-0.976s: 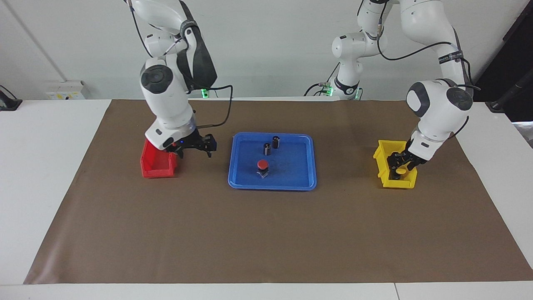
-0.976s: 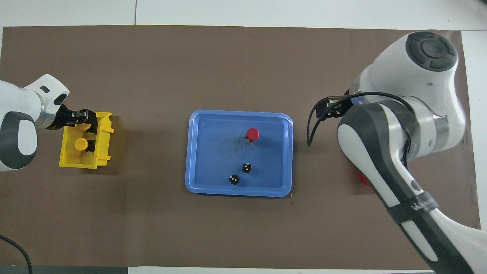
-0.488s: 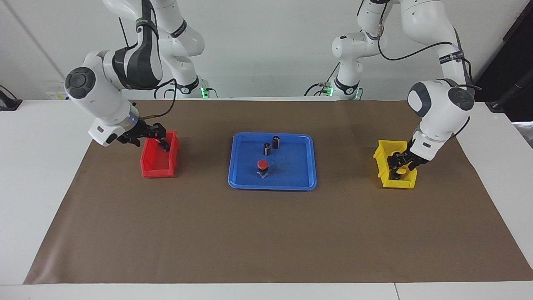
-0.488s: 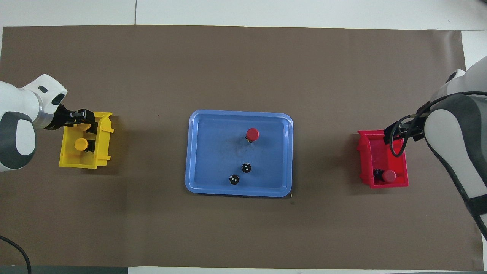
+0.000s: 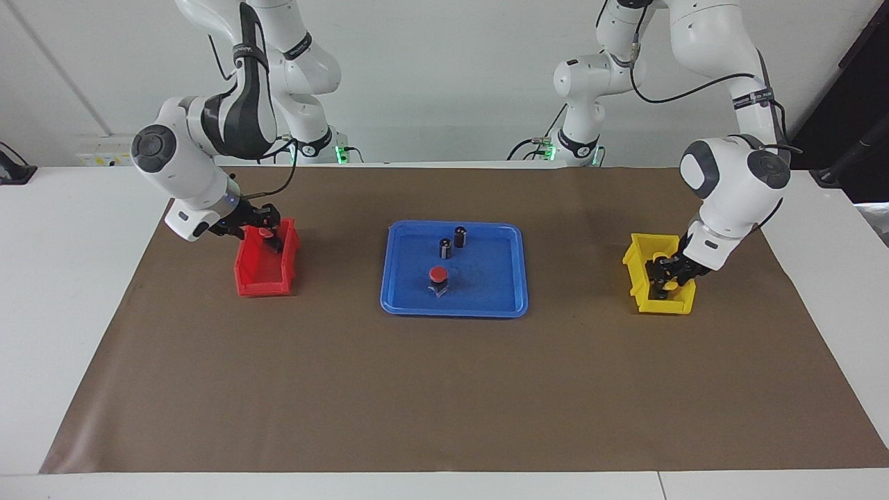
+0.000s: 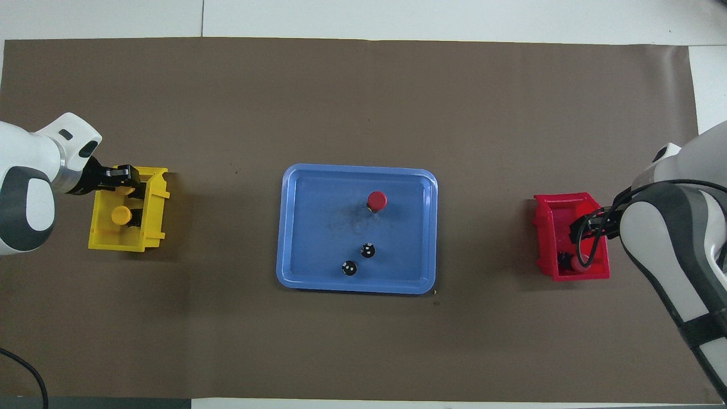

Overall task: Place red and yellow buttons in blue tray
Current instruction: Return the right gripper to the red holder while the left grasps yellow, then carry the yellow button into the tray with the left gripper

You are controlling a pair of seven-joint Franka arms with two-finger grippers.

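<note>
- A wide, shallow, rectangular blue plastic tray (image 5: 517, 303) with rounded corners lies on the brown paper sheet (image 5: 444, 396) that covers the white counter (image 5: 69, 278).
- One red-capped push button (image 5: 437, 274) on a black base stands upright in the tray, in the half farther from the robots.
- Two small dark cylinders (image 5: 445, 248) without coloured caps stand close together in the tray, nearer to the robots than that button.
- A small deep red plastic bin (image 5: 260, 285) sits well apart from the tray, toward the right arm's end of the counter.
- The right hand (image 5: 271, 239) is above the red bin, still short of a second red-capped button (image 6: 580, 262). It is open, not gripping.
- A small deep yellow plastic bin (image 5: 646, 302) sits well apart from the tray, toward the left arm's end.
- One yellow-capped push button (image 6: 120, 215) stands free in the yellow bin.
- The left hand (image 5: 667, 278) is down in that bin at another yellow cap (image 5: 670, 283). Whether it has closed on it cannot be told.
</note>
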